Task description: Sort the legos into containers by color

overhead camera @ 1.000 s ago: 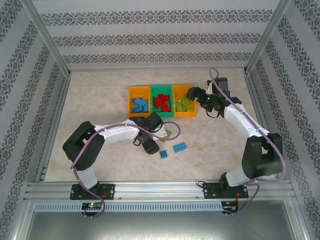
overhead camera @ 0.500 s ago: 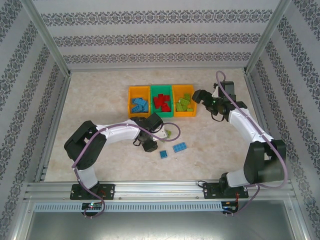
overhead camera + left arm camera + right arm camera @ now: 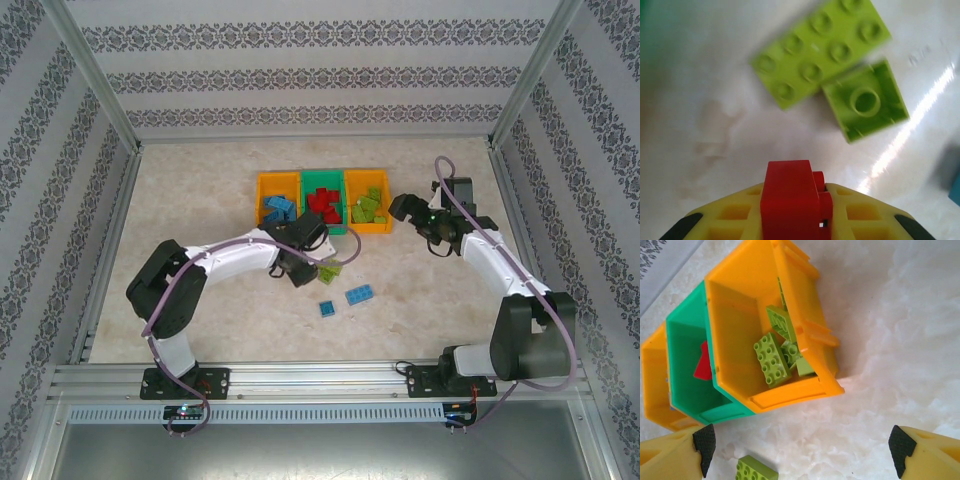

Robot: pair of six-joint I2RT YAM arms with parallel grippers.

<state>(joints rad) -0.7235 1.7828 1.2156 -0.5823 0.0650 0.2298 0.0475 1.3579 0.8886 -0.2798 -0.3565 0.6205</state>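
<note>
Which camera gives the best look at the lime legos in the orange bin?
Right wrist: it looks into the orange bin from close by, so the lime legos show individual studs. Top external shows them as a small green cluster in that bin.

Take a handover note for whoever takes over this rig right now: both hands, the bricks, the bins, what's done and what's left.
Left hand: shut on a red brick, near two loose lime bricks.
Right hand: open, empty, beside the right orange bin.
Done: blue bricks in the left orange bin, red bricks in the green bin, lime bricks in the right orange bin.
Left: drop the held red brick in the green bin, then bin the loose lime bricks and two loose blue bricks on the table.
</note>
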